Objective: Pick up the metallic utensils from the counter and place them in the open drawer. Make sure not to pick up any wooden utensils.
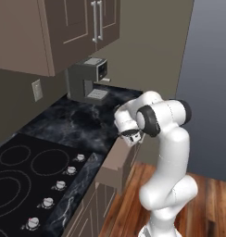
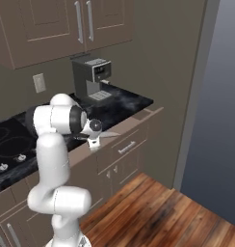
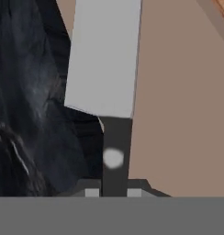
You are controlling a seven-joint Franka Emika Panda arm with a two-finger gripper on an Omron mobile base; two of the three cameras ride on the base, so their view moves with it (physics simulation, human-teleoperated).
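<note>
Above the open drawer [image 2: 138, 126], at the edge of the black worktop [image 1: 78, 121], the hand [image 2: 94, 140] is clamped on the knife [image 3: 107, 59]. Its dark handle sits between the fingers, blade pointing away.

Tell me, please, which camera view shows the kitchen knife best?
The hand view: the kitchen knife fills it, silver blade above its dark handle, which sits between the gripper fingertips over the open drawer. The right base view shows only a thin pale blade. In the left base view I cannot make it out.
</note>
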